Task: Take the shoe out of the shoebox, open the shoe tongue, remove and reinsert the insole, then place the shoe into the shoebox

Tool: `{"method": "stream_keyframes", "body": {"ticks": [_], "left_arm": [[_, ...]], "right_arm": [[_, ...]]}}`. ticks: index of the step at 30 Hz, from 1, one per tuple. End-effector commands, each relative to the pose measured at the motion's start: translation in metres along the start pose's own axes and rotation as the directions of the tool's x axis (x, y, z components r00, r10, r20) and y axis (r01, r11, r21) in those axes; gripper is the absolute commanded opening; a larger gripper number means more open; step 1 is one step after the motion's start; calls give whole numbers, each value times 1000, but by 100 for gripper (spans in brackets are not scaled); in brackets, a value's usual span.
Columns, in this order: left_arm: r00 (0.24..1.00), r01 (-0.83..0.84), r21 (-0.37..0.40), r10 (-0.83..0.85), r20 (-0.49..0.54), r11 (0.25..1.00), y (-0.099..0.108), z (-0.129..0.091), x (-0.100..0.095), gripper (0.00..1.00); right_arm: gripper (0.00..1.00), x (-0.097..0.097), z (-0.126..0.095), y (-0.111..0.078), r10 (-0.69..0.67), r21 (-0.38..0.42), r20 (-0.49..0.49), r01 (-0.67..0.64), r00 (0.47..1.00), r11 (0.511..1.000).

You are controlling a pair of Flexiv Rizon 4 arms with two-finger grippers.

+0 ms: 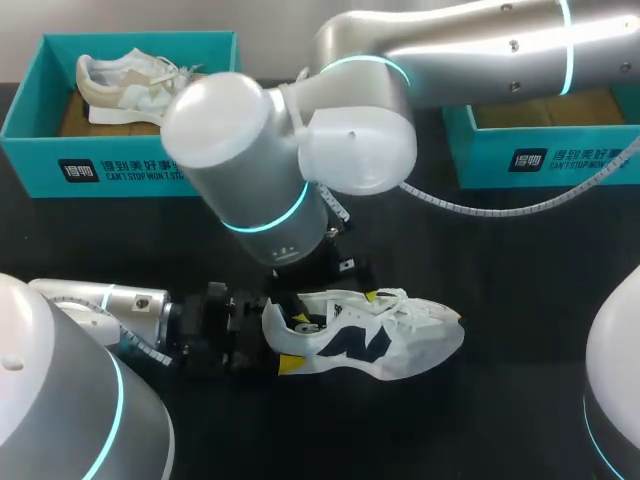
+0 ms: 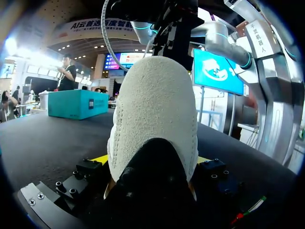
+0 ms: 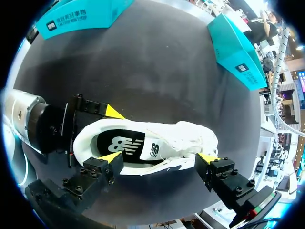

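A white sneaker (image 1: 400, 340) with dark side marks lies on the black table, toe pointing right. My left gripper (image 1: 282, 332) comes in from the left and is shut on its heel. In the left wrist view the heel (image 2: 157, 109) fills the space between both yellow tips (image 2: 101, 159). From above, the right wrist view looks into the shoe (image 3: 190, 138) and shows the black insole (image 3: 121, 143) with a white logo. My right gripper (image 3: 158, 157) hangs open over the shoe's near side, one finger by the heel and one by the toe. The left fingertip (image 3: 113, 112) shows at the heel's far side.
A teal shoebox (image 1: 30, 150) at the back left holds a beige and white shoe (image 1: 130, 85). A second teal box (image 1: 540, 160) stands at the back right. My right arm (image 1: 300, 150) reaches over the table's middle, hiding much of it.
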State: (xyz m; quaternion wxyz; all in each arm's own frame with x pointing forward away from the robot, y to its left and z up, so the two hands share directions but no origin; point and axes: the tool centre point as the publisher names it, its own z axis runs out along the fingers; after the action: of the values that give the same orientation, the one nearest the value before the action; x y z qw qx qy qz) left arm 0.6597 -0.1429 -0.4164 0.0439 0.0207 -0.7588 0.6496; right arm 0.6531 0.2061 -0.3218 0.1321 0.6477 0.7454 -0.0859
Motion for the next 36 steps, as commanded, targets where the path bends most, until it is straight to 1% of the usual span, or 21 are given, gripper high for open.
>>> {"method": "stream_keyframes", "body": {"ticks": [1,8,18,24,28,32,36], "left_arm": [[1000,1,1,-1,1,1000,3,-1,0,0],[1000,1,1,-1,1,1000,3,-1,0,0],[1000,1,1,-1,1,1000,3,-1,0,0],[1000,1,1,-1,1,1000,3,-1,0,0],[1000,1,1,-1,1,1000,3,-1,0,0],[1000,1,1,-1,1,1000,3,-1,0,0],[1000,1,1,-1,1,1000,3,-1,0,0]], "right_arm": [[100,6,9,-7,199,-24,122,-198,972,980],[100,0,21,-4,238,-36,119,-235,964,971],[100,-6,31,1,297,-55,114,-292,948,955],[100,-15,36,5,339,-67,126,-333,932,941],[100,-18,39,6,361,-69,121,-355,925,932],[100,-21,41,5,383,-61,113,-378,917,924],[100,-26,42,-2,412,-48,112,-409,904,911]]}}
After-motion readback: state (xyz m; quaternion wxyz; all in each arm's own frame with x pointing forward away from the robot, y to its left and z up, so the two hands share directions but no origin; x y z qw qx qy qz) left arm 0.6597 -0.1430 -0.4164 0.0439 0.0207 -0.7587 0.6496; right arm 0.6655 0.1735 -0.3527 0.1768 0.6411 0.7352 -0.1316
